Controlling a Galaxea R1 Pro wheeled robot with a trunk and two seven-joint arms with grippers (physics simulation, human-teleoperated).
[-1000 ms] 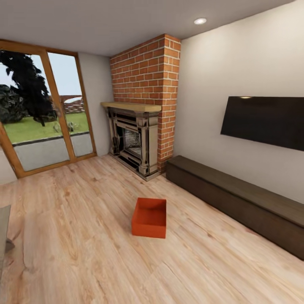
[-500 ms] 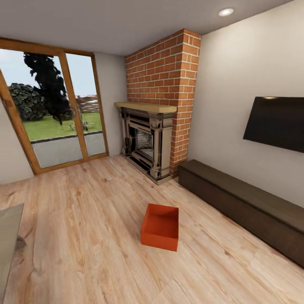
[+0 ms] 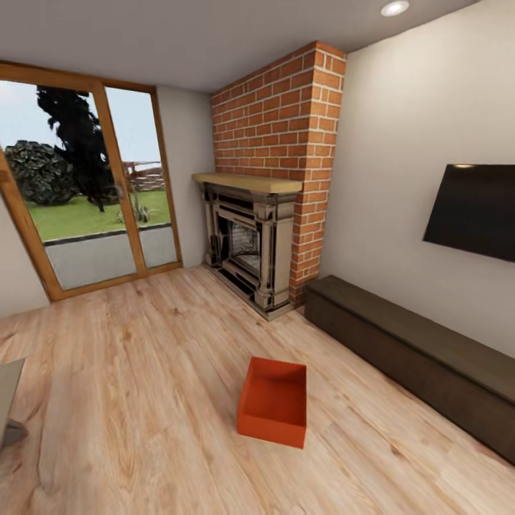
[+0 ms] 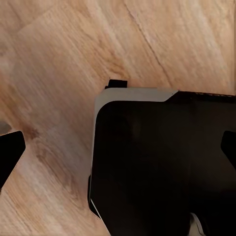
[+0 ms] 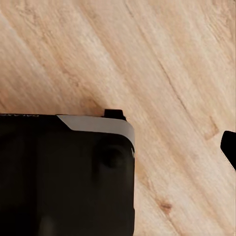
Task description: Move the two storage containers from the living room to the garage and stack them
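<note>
So this was the living room: light wood-plank floor running wall to wall, pretty clean grain, planks angled across the head view. One orange-red tub sat open side up right on the planks, out in the middle, well apart from everything, with nothing visible inside it. Behind it stood the red-brick fireplace with a pale mantel, reaching up to the ceiling. A long dark low cabinet ran along the white wall to the right of the bricks, and a black screen hung on the wall above it. On the left, a big wood-framed glass door showed grass and trees outside. A grey edge of some furniture poked in at the lower left, couldn't tell what.

Both wrist cams looked down at the same plank floor, with a dark robot body in the way. The left gripper had its fingertips wide apart with nothing between them. For the right gripper, only one dark fingertip showed at the edge, so I couldn't tell how wide it was.
</note>
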